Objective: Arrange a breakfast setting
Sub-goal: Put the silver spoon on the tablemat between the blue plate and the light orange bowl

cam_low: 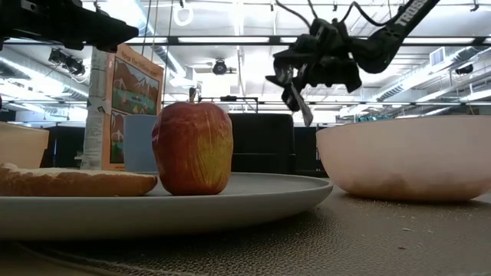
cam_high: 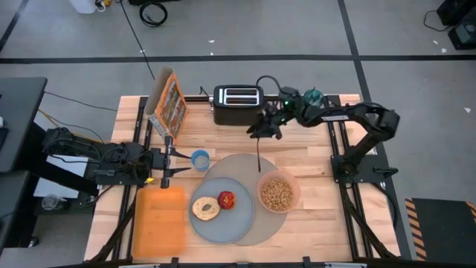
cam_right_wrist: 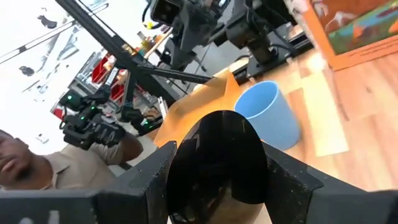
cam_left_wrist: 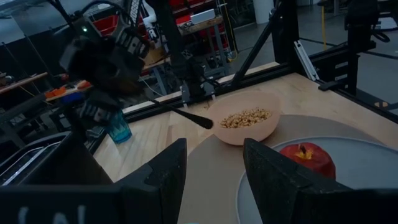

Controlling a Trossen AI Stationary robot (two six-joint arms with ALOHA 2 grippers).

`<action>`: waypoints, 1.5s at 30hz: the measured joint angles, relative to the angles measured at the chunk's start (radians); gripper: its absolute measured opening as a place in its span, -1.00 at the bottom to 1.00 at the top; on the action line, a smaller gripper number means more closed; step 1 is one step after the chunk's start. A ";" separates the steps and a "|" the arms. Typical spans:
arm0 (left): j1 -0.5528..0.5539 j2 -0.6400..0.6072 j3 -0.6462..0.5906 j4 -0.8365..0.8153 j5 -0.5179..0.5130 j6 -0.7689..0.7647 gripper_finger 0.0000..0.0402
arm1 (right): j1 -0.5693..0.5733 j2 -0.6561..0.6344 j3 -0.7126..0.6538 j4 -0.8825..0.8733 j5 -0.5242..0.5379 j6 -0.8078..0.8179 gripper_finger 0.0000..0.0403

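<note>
A round grey mat lies near the table's front. On it sits a blue-grey plate with a toasted bagel and a small red apple, which stands upright on the plate. A pink bowl of tan cereal also rests on the mat, right of the plate. My right gripper hangs above the table in front of the toaster, shut on a dark spoon. My left gripper waits open at the left, pointing level, nothing between its fingers. My right gripper pinches the spoon's broad bowl end between its two fingers. The thin handle runs away from the fingers toward the table's near edge, slanting down, and its free end is over the mat's far rim. The spoon hangs clear of everything.
A black toaster and a cereal box stand along the far edge. A blue cup stands just beyond my left gripper, and an orange tray lies at the near left. A person shows beyond the table.
</note>
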 joint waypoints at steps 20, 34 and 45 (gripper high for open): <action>0.000 0.000 0.000 -0.024 0.000 -0.001 -0.17 | 0.196 0.082 0.000 0.047 0.163 0.027 0.03; 0.000 0.000 0.000 -0.029 0.000 -0.001 -0.17 | 0.300 0.082 0.000 -0.020 0.294 -0.002 0.03; 0.000 0.000 0.000 -0.036 0.000 -0.001 -0.17 | 0.344 0.163 -0.012 0.021 0.314 0.072 0.03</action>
